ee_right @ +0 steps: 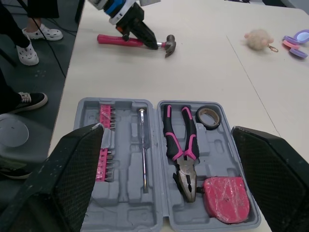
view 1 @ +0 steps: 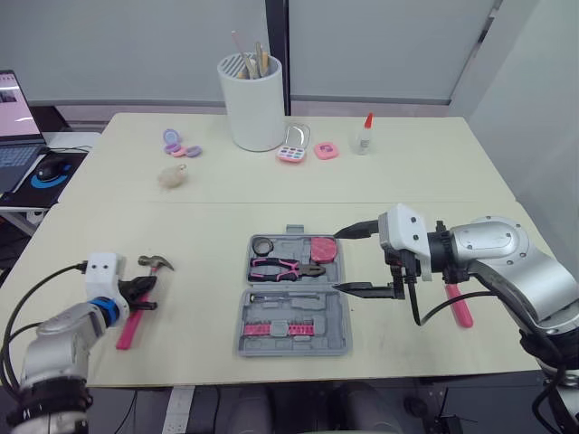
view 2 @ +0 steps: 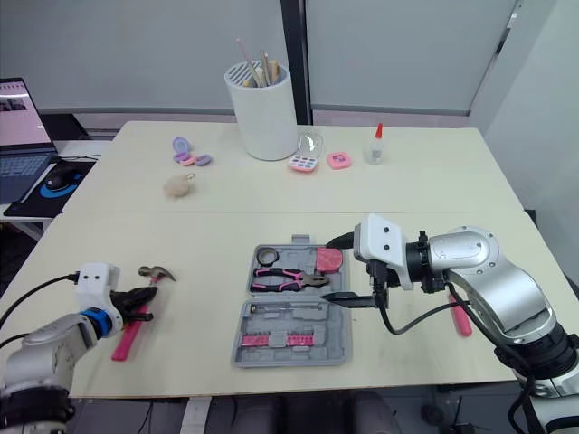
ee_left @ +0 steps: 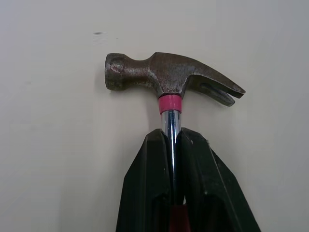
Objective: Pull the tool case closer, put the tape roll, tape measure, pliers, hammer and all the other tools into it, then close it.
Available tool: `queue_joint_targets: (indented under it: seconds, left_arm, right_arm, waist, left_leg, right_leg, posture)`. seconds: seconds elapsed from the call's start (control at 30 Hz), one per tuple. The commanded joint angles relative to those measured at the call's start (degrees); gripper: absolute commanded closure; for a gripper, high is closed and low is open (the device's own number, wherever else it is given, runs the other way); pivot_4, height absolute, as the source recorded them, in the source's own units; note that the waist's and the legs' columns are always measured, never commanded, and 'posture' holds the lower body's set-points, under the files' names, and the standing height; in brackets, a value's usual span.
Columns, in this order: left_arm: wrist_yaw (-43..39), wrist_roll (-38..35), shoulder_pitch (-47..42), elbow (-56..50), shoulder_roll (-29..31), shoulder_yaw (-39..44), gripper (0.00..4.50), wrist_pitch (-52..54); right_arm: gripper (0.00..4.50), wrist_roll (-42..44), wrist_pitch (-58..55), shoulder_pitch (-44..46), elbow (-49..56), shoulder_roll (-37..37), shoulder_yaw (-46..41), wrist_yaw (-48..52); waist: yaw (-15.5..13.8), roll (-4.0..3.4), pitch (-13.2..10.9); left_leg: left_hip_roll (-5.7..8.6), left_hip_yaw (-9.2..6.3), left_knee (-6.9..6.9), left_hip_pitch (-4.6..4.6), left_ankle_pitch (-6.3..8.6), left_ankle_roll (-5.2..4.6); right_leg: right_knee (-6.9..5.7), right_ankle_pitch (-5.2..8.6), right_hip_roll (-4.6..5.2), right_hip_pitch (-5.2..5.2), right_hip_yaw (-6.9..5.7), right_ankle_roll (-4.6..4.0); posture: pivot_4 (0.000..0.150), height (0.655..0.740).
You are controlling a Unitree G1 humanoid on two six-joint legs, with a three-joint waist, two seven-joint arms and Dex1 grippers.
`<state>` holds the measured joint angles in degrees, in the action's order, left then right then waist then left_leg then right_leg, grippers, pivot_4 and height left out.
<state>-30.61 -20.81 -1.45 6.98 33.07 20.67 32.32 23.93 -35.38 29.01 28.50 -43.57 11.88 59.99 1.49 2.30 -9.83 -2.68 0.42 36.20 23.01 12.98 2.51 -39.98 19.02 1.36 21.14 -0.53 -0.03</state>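
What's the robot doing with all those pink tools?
It is packing a tool case, which lies open. The left gripper is shut on the hammer, out on the table. The right gripper hangs open at the case's right edge. Pliers, tape roll and tape measure are already inside. A pink-handled tool lies farther right.

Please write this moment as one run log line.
left gripper: shut on hammer | right gripper: open by tool case | case open, holds pliers, tape roll, tape measure
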Motion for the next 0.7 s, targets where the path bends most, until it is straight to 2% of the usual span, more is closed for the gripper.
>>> queue_joint_targets:
  seconds: [0.03, 0.23, 0.47, 0.7]
  left_arm:
    - [5.8, -2.0, 3.6, -14.5, -4.7, -0.7, 4.45, 4.3]
    - [11.8, 0.3, 5.7, -19.9, -10.5, -3.8, 4.45, 6.5]
    - [12.0, 4.0, 5.6, -15.4, -10.2, -6.3, 4.45, 2.9]
    - [11.5, 1.4, 7.6, -18.6, -11.3, -4.4, 2.2, 3.2]
  right_arm:
    - [0.0, 0.9, 0.4, 0.3, 1.5, -0.4, -1.7, 0.1]
    - [0.0, 0.7, 0.7, 0.7, 0.9, -0.6, -1.1, 0.6]
    - [0.0, 0.5, 0.8, 0.5, 1.0, -0.7, -1.0, 0.9]
    - [0.0, 0.5, 0.4, -0.5, 1.8, -1.0, -1.7, 0.4]
  waist:
    - [-0.1, 0.0, 0.0]
    - [-0.1, 0.0, 0.0]
    - [0.0, -0.02, 0.0]
    - [0.1, -0.03, 0.0]
  left_leg:
    - [0.0, -0.03, 0.01, 0.0, 0.0, 0.0]
    - [-0.01, -0.06, 0.02, -0.02, 0.0, 0.0]
    - [0.0, -0.04, 0.02, -0.04, 0.0, -0.01]
    - [-0.02, -0.03, 0.01, -0.07, 0.0, -0.01]
  right_leg:
    - [0.0, 0.0, -0.01, -0.01, -0.02, 0.0]
    - [0.0, -0.01, -0.09, -0.04, -0.02, 0.01]
    - [0.01, -0.01, -0.11, -0.04, 0.0, 0.01]
    - [0.01, -0.01, -0.14, -0.07, 0.03, 0.01]
  posture:
    - [0.15, 0.7376]
    - [0.15, 0.7376]
    - [0.15, 0.7376]
    - [0.15, 0.7376]
